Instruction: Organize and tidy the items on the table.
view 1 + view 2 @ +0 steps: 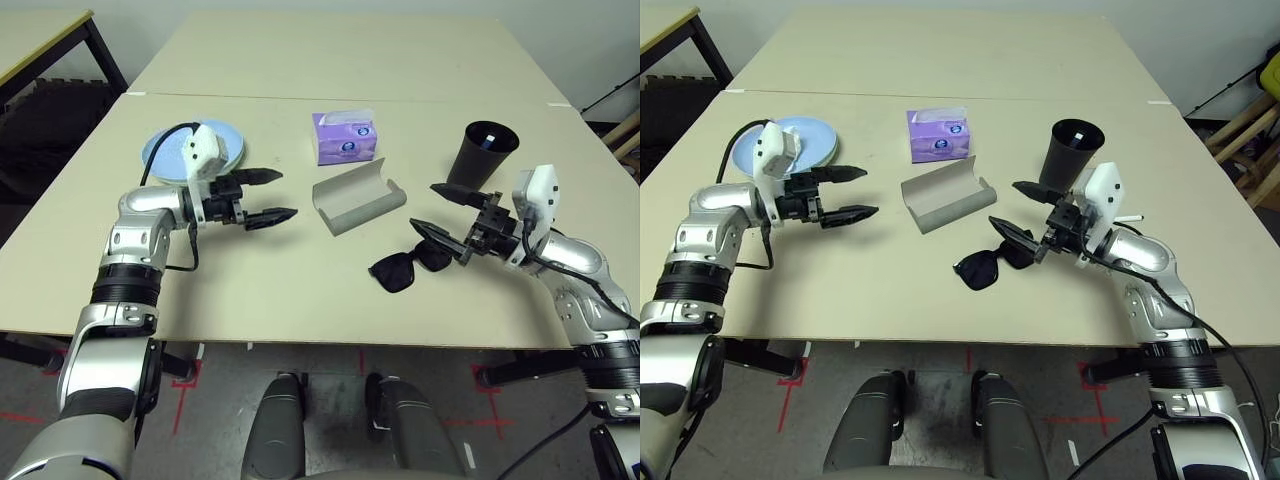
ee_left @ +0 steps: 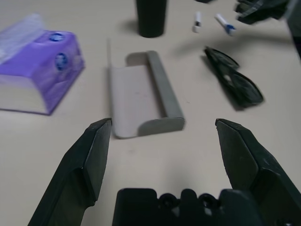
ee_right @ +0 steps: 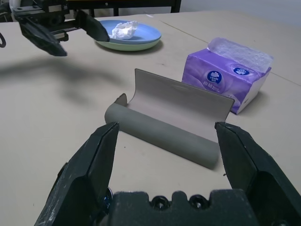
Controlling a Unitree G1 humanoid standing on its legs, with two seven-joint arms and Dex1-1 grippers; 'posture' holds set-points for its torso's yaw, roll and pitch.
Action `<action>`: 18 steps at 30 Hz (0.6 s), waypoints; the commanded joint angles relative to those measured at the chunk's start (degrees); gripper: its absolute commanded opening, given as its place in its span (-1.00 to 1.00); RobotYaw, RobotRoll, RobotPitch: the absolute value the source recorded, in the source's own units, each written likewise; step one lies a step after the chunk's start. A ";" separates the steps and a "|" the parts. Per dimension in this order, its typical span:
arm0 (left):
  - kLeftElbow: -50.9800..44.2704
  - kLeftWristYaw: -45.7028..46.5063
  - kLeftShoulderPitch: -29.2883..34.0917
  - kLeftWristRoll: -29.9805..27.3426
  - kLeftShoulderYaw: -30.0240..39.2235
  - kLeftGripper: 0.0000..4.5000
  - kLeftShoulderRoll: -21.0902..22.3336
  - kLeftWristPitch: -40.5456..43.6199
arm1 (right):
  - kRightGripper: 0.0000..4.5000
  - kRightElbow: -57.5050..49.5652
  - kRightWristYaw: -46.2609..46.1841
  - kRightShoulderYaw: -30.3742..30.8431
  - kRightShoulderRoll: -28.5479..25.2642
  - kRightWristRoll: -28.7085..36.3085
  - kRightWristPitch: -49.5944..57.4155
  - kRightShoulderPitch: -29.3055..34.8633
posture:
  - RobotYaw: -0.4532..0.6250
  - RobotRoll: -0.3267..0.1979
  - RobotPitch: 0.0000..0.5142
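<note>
Both grippers, left [image 1: 262, 196] and right [image 1: 437, 208], hang wide and empty beside the open glasses case [image 1: 358, 198], sunglasses [image 1: 411, 263] beneath the right one not yet stowed, tissue [image 3: 122, 29] already plated.

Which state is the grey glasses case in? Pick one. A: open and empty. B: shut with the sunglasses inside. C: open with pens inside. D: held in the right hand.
A: the glasses case lies open with a bare interior, while the sunglasses rest on the table beside it.

On the table [image 1: 260, 290], the glasses case [image 1: 357, 197] lies between plates [image 1: 160, 152] left and cup [image 1: 484, 152] right, sunglasses [image 1: 408, 266] in front.
</note>
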 commanded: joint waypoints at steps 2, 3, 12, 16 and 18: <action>-0.51 -4.03 0.52 -1.38 -0.67 0.99 0.21 -3.20 | 1.00 -1.62 0.64 -1.11 -1.16 0.84 1.20 0.78 | 0.11 0.25 -0.22; -0.68 -4.42 0.68 -1.78 -0.46 0.99 0.05 -3.41 | 1.00 -1.88 0.69 -1.10 -1.21 0.85 1.41 0.97 | 0.11 0.25 -0.21; -4.19 -8.40 3.72 -5.25 -0.37 0.99 -0.05 -4.42 | 1.00 -4.12 1.10 -1.07 -1.99 1.27 4.37 0.91 | 0.09 0.25 -0.09; -5.43 -9.52 4.11 -6.40 -0.46 0.99 -0.18 -4.43 | 1.00 -4.47 1.50 -1.53 -3.07 1.72 5.36 0.04 | 0.07 0.25 -0.05; -5.75 -9.47 4.11 -6.52 -0.68 0.99 -0.26 -4.54 | 1.00 -4.45 1.67 -1.67 -3.48 1.85 5.69 -0.45 | 0.06 0.25 -0.06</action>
